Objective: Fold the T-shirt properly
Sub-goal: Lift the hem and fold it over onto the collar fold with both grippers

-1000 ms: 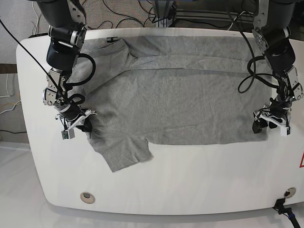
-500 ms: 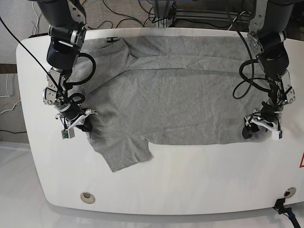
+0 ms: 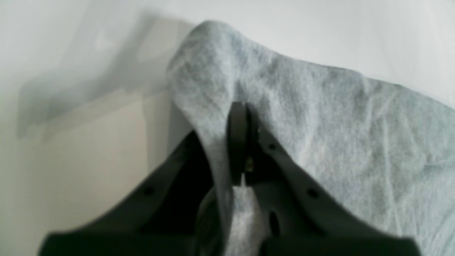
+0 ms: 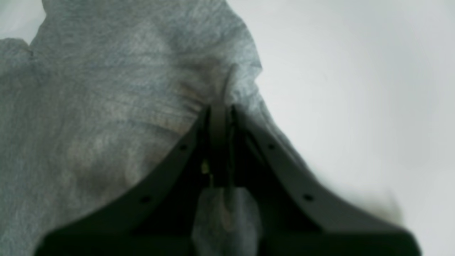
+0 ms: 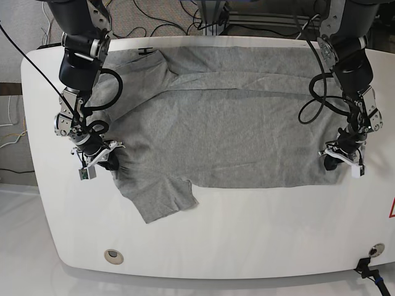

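A grey T-shirt [image 5: 228, 117] lies spread across the white table [image 5: 247, 234], its near sleeve [image 5: 163, 200] pointing toward the front edge. My left gripper [image 5: 336, 161] is shut on the shirt's bottom corner at the right; in the left wrist view the cloth [image 3: 320, 124] drapes over the closed jaws and peaks above them. My right gripper [image 5: 105, 161] is shut on the shirt's shoulder edge at the left; in the right wrist view grey fabric [image 4: 124, 89] bunches around the pinched fingers [image 4: 218, 117].
Black cables [image 5: 166, 21] and a metal frame [image 5: 265, 21] run along the table's back edge. A round fitting [image 5: 113, 255] sits near the front left, another [image 5: 375, 249] at the front right beside a red marking [image 5: 391, 209].
My left gripper has moved across and slightly down, and closed on the shirt's right corner. The right gripper has barely shifted, still holding the shoulder edge.
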`<state>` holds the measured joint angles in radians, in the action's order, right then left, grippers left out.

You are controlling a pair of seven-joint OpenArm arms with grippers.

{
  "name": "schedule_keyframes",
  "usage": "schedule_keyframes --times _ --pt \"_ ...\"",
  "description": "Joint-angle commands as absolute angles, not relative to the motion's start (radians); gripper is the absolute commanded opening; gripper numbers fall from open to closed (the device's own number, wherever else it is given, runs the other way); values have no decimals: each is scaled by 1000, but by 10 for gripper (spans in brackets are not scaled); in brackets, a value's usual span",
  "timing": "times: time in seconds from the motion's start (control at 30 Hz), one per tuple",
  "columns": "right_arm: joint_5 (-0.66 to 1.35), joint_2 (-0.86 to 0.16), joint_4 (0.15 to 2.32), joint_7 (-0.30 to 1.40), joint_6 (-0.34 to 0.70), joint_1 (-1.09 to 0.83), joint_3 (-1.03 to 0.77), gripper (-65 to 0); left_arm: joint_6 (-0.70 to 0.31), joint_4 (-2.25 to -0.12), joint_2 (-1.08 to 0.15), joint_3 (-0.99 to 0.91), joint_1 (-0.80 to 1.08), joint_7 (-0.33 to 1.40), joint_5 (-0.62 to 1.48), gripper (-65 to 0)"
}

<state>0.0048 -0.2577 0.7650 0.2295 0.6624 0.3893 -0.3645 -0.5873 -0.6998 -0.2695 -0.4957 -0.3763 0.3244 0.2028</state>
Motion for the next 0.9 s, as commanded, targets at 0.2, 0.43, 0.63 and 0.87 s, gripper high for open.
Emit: schedule_keyframes --times 0.2,0.43,0.63,0.87 --pt "-7 -272 854 249 659 404 -367 -650 -599 -785 -277 -570 -394 325 214 -650" --pt "-5 -309 1004 329 659 397 -369 -650 -601 -960 -277 -576 -314 374 214 -650" --pt "-5 -311 1271 463 659 277 -369 -650 -601 -1184 -282 -576 -176 473 309 -650" --pt "-5 -306 1655 633 659 64 -392 -650 -601 -1465 -285 -576 38 526 415 -650"
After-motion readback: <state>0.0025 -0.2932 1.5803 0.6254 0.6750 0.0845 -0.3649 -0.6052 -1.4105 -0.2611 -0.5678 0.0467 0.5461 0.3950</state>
